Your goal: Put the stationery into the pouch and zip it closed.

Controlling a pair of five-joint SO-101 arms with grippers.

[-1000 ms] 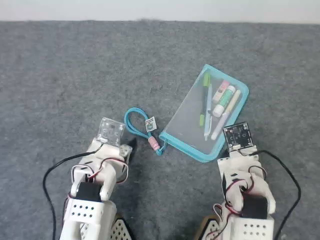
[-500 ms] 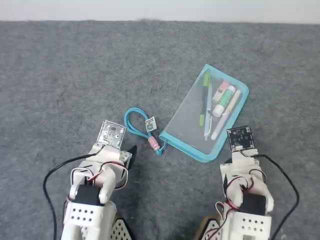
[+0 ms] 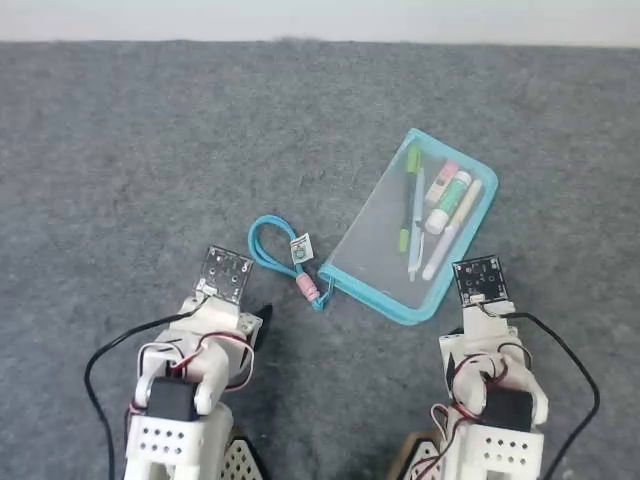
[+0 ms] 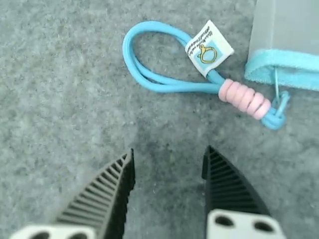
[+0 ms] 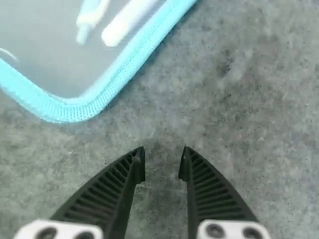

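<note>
Facing pink zipper pull [image 4: 245, 98] and blue loop [image 4: 169, 88] just ahead of left hand [image 4: 169, 152], parted wide, empty. Pens [image 3: 416, 220] inside teal pouch [image 3: 375, 245], slanting away rightward across grey desk [image 3: 150, 150]. Right hand [image 5: 162, 152] slightly parted, empty, near pouch's closest corner. Nothing blocking either approach.

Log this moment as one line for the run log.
pouch: stationery inside | strap: at pouch corner | left gripper: open, empty, by strap | right gripper: open, empty, by pouch edge
</note>
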